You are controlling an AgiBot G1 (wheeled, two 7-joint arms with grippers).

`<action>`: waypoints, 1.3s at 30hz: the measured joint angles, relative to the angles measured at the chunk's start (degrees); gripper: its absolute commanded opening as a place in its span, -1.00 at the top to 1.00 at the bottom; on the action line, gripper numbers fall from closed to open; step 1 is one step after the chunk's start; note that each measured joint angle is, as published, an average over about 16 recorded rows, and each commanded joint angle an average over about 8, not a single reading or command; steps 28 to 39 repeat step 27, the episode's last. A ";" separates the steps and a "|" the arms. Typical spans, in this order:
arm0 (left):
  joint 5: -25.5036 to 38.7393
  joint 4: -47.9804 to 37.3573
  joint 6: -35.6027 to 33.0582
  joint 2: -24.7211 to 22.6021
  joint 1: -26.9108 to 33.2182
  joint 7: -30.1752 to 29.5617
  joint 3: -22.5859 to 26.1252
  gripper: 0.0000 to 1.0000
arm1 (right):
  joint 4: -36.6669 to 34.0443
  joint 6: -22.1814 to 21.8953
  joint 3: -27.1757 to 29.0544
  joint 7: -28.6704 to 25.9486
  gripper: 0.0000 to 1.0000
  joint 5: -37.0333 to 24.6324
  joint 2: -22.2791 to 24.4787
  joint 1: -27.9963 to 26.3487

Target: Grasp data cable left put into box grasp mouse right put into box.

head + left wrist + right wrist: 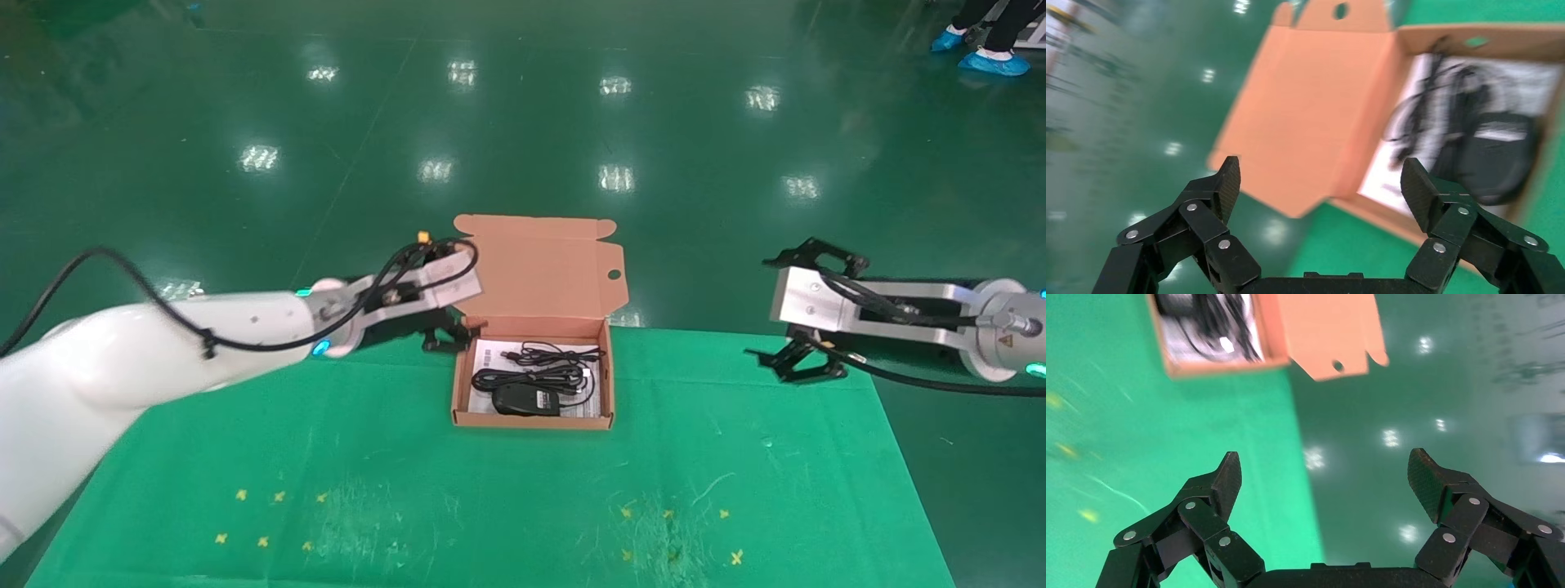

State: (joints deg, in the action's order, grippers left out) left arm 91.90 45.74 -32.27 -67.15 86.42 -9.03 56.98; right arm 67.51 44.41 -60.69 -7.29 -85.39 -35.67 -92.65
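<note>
The shallow salmon-orange cardboard mailer box [466, 384] sits near the far edge of the green cloth-covered table [490, 506], its hinged flap lid [543, 265] standing open and upright at the far side, with rounded tabs and one round hole near its right corner. Inside the box, on a white printed sheet [490, 359], lies the small black oval computer mouse [525, 399] toward the near wall, and just beyond it the thin black data cable [531, 367], a loose looped bundle; the cable and the mouse's own cord overlap, so it is hard to tell exactly where one ends and the other begins. The left gripper [445, 335] hovers just left of the box at its far left corner, apart from the cardboard, with its black jaws spread wide and nothing between them; in the left wrist view the left gripper [1320, 184] frames the lid and the box's left wall, with the mouse [1496, 156] lying beyond the right-hand fingertip. The right gripper [797, 359] is held well to the right of the box, over the table's far right edge, its jaws likewise spread apart and empty; from the right wrist view the right gripper [1324, 478] has the box [1223, 366] far off, well clear of its fingers.
</note>
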 measured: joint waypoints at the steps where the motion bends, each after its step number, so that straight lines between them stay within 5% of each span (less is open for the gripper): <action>1: -1.03 0.57 -1.10 0.66 -0.51 -0.04 -0.84 -1.00 | 0.12 0.84 0.90 -0.07 -1.00 0.88 0.01 0.63; 20: -20.67 11.50 -22.07 13.28 -10.27 -0.71 -16.92 -1.00 | 2.48 16.85 18.23 -1.41 -1.00 17.76 0.27 12.68; 39: -24.28 13.51 -25.93 15.59 -12.06 -0.83 -19.88 -1.00 | 2.91 19.79 21.41 -1.66 -1.00 20.86 0.31 14.90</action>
